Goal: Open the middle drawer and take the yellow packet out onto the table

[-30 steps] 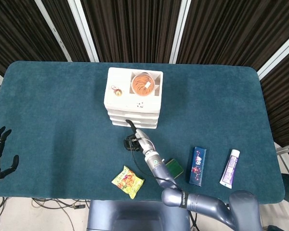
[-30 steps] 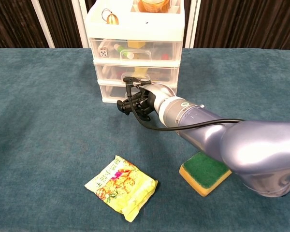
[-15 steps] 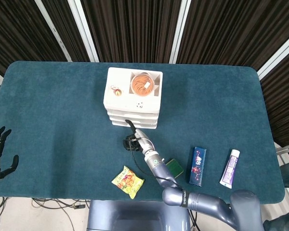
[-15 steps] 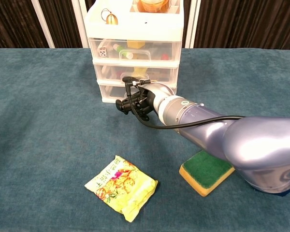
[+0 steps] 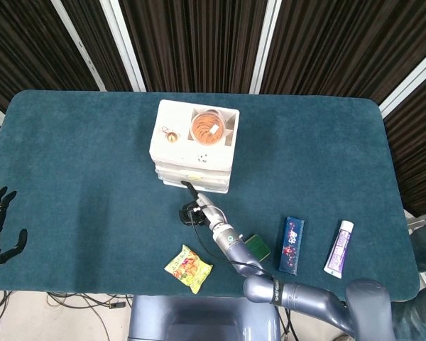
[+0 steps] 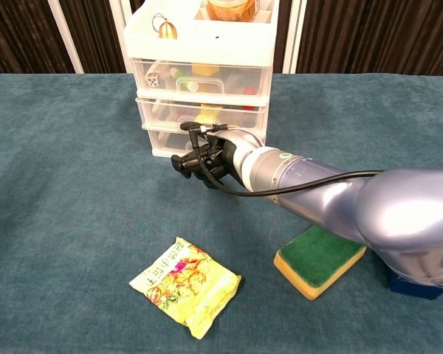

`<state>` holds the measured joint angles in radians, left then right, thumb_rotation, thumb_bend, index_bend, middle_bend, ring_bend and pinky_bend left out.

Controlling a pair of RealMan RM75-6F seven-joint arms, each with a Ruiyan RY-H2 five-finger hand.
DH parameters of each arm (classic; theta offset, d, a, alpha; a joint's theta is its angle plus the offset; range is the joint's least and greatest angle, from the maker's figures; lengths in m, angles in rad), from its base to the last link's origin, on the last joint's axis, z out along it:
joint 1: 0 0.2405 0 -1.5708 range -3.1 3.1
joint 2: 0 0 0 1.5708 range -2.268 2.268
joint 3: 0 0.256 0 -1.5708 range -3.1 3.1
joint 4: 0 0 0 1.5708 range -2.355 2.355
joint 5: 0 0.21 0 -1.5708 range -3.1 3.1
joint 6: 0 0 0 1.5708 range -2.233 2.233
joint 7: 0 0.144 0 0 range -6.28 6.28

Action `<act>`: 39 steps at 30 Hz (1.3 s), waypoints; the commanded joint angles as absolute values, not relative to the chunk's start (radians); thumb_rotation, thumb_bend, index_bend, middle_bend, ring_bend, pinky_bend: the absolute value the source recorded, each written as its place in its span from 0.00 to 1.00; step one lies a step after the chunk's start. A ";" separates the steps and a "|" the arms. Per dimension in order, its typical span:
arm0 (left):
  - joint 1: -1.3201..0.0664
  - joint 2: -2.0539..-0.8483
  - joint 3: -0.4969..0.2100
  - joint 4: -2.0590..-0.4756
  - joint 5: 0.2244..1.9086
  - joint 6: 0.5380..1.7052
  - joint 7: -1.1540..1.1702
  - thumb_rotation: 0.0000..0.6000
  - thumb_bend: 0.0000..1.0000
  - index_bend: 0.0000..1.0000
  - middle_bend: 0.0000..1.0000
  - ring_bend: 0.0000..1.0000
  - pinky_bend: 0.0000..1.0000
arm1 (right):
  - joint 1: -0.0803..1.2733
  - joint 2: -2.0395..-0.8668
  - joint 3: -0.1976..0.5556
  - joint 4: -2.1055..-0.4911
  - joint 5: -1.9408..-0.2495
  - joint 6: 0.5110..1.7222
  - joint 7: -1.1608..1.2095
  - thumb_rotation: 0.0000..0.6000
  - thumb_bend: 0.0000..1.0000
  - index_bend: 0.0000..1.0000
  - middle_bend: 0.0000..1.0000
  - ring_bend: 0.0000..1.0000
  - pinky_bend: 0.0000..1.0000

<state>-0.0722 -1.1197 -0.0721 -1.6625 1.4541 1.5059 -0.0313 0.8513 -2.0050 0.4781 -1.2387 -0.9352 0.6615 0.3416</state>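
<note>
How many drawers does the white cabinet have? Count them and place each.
3, stacked in the white cabinet: top drawer, middle drawer, and bottom drawer, partly hidden behind the right hand.

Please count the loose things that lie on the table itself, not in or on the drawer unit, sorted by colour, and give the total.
Yellow: 1, the snack packet
Green: 1, the sponge
Blue: 1, the flat box
White and purple: 1, the tube
Total: 4
</note>
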 commanded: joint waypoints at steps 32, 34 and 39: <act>-0.075 -1.120 -0.071 -1.663 1.454 1.501 -0.023 1.00 0.44 0.06 0.01 0.00 0.00 | 0.763 -1.894 0.374 -1.439 -1.033 0.749 0.334 1.00 0.59 0.02 0.77 0.90 0.92; -0.075 -1.120 -0.070 -1.663 1.455 1.500 -0.022 1.00 0.44 0.06 0.01 0.00 0.00 | 0.753 -1.867 0.364 -1.485 -1.031 0.761 0.310 1.00 0.59 0.02 0.77 0.90 0.92; -0.075 -1.121 -0.068 -1.664 1.458 1.501 -0.019 1.00 0.44 0.06 0.01 0.00 0.00 | 0.736 -1.807 0.353 -1.590 -1.038 0.799 0.258 1.00 0.59 0.02 0.77 0.90 0.92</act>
<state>-0.0746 -1.1211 -0.0683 -1.6643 1.4585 1.5009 -0.0187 0.7474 -1.8368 0.3625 -1.5510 -1.0328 0.7770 0.2883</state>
